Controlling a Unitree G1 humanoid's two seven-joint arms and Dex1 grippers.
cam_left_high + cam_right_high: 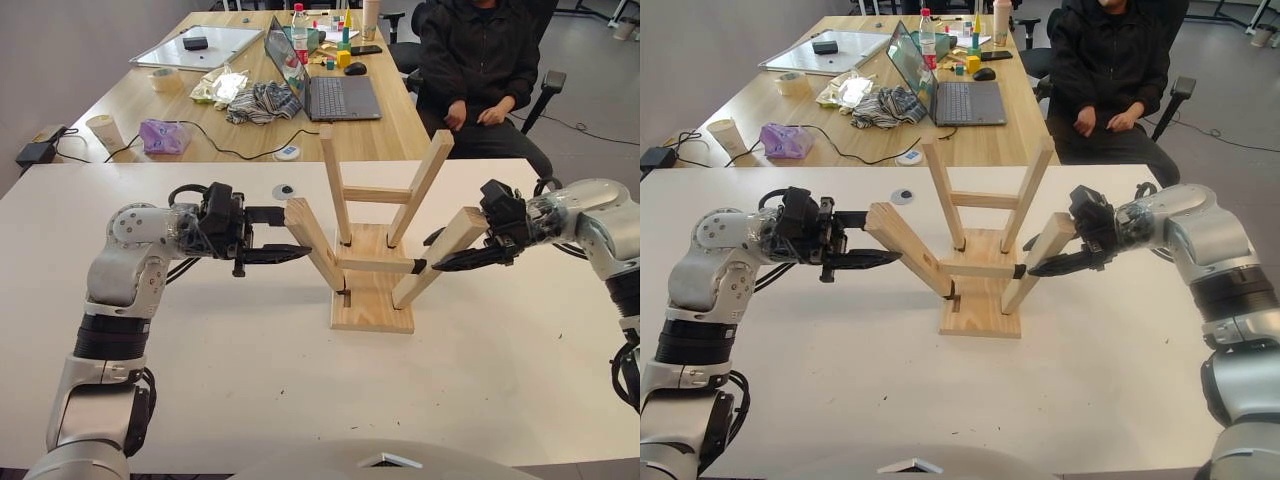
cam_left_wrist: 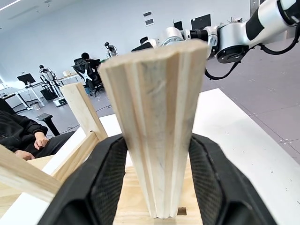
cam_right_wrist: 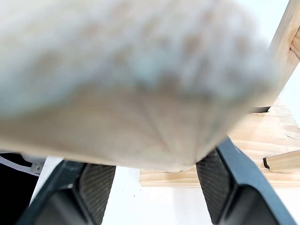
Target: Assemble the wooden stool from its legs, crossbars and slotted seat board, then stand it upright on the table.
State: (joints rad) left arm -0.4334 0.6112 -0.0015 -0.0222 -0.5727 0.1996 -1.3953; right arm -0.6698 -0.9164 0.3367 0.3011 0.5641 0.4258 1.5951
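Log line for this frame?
stool: upside down, seat board flat on table | left end effector: shut on near-left leg | right end effector: shut on near-right leg | not yet upright

stool leg (image 1: 314, 245): pale bare wood, visible grain | gripper pads (image 2: 110, 178): black, cross-hatched texture | table (image 1: 250, 380): white, matt

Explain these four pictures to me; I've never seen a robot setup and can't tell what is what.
This is a humanoid robot with two arms, each ending in two-fingered jaws. The two wide pictures come from cameras in its head, looking down over a white table. The two close-ups come from a camera on each wrist. On the table stands a pale wooden stool, upside down: its slotted wooden seat board lies flat and four legs point up, joined by crossbars. The left jaws grip the near-left wooden leg; the right jaws grip the near-right wooden leg.
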